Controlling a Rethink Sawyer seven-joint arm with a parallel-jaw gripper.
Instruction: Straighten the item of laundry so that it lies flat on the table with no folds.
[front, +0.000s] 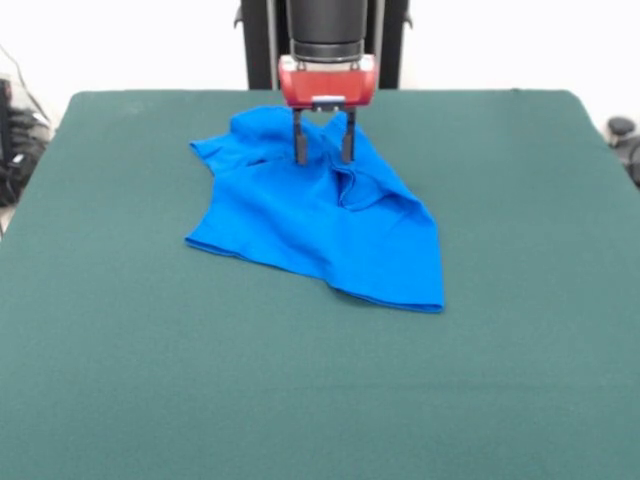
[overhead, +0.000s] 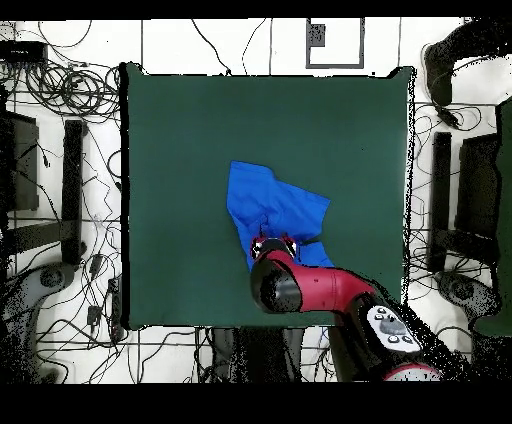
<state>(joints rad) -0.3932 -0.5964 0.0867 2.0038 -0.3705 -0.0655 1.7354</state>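
The item of laundry (front: 320, 215), a bright blue T-shirt, lies crumpled on the green table (front: 320, 390), with folds and ridges in its far half and a smoother flap reaching toward the near right. In the overhead view the item of laundry (overhead: 272, 208) sits near the table's (overhead: 180, 150) middle. My gripper (front: 323, 158) hangs over the shirt's far part, open, its two dark fingers (front: 299, 146) spread apart with tips several centimetres above the cloth. Seen from overhead, the red arm covers the gripper (overhead: 272, 243) and the shirt's nearest edge.
Bare green felt surrounds the shirt on all sides, widest toward the front edge in the front view. Cables and dark equipment (overhead: 60, 200) lie on the floor beyond the table's edges.
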